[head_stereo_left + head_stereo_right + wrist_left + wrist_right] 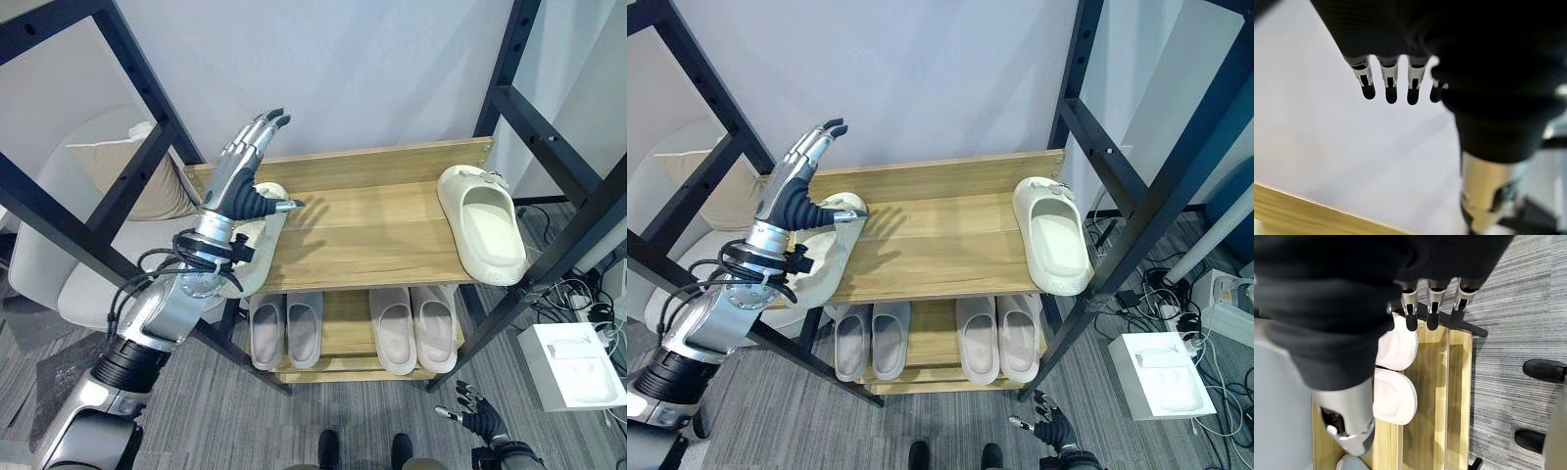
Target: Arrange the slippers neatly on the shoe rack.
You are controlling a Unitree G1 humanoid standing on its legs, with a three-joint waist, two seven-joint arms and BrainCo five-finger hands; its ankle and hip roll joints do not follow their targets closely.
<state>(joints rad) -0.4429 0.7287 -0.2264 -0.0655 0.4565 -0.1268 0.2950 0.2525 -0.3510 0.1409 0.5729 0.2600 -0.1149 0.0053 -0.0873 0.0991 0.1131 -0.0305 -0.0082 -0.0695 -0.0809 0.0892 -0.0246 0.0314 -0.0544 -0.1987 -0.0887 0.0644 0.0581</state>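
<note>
My left robot hand [245,181] hangs over the left end of the rack's [392,230] top shelf, fingers [263,129] straight and spread toward the pale wall [372,69], thumb out to the side. It grips nothing. Just under it one slipper [257,245] lies at the shelf's left edge, partly covered by my wrist; I cannot tell whether the palm touches it. In my left wrist view the fingertips [1390,93] stand loose against the wall, with the shelf's back edge below.

The other slipper [482,223] lies at the right end of the same shelf, sole down, opening up, well apart from the first. The wood between them is bare.

On the lower shelf [338,338] four more slippers sit in two pairs: the left pair [284,328] side by side, the right pair [413,328] side by side, with a gap between the pairs.

My right robot hand [480,416] hangs low by the rack's right front leg, above the grey carpet [255,421], fingers relaxed and empty. Its wrist view looks down on the lower shelf and two slipper ends [1396,369] past the fingers [1431,308].

A white box [573,367] lies on the floor to the right of the rack, and a cushioned chair [108,196] stands to its left.
</note>
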